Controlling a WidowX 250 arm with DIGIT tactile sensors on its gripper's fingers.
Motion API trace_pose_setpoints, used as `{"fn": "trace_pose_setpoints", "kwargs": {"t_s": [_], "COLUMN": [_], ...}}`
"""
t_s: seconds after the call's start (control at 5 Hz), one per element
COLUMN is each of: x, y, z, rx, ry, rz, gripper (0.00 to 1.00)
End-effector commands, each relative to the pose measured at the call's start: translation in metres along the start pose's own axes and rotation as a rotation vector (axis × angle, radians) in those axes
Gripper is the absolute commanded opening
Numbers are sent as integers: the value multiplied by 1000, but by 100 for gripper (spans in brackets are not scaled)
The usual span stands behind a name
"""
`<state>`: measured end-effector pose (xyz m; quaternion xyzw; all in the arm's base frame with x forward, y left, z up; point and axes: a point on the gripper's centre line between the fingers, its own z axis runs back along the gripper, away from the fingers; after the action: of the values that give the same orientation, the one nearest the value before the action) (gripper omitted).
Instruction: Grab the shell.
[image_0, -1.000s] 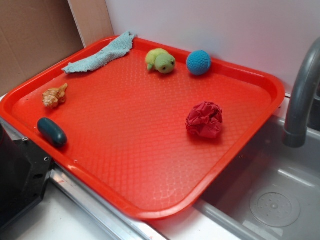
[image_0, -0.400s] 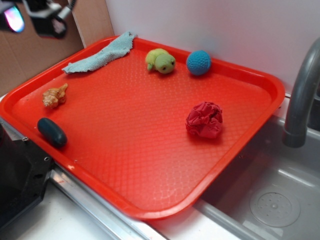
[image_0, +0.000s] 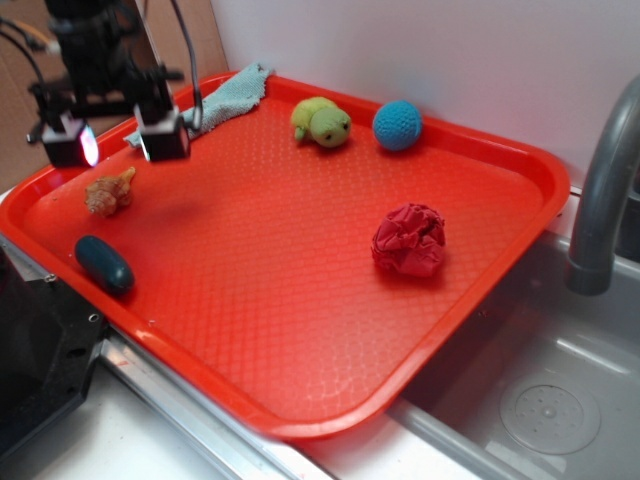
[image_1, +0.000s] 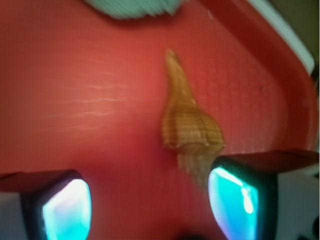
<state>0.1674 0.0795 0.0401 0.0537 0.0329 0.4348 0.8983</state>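
Kitchen mock-up: steel sink, faucet, red tray.

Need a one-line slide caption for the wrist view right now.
Open gripper above the shell on the red tray, not yet grasping.

The gripper hangs with jaws apart above the shell near the tray's left edge.

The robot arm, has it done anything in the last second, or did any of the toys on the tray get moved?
The arm came in from the upper left and down over the tray. Its gripper now hangs open above the shell, not touching it; in the wrist view the shell lies nearer one of the fingers. Nothing was grabbed. The shell, cloth, plush, ball, red wad and teal oval all stayed put.
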Motion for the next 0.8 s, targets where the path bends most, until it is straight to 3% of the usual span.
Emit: {"fn": "trace_pose_setpoints", "kwargs": {"t_s": [0.0, 0.4, 0.6], "x": [2, 6, 15], "y": [35, 38, 52], "z": [-18, -21, -32], "rx": [52, 71, -9], "ry": [-1, -15, -26], "rz": [-89, -231, -308], "gripper": [100, 100, 100]}}
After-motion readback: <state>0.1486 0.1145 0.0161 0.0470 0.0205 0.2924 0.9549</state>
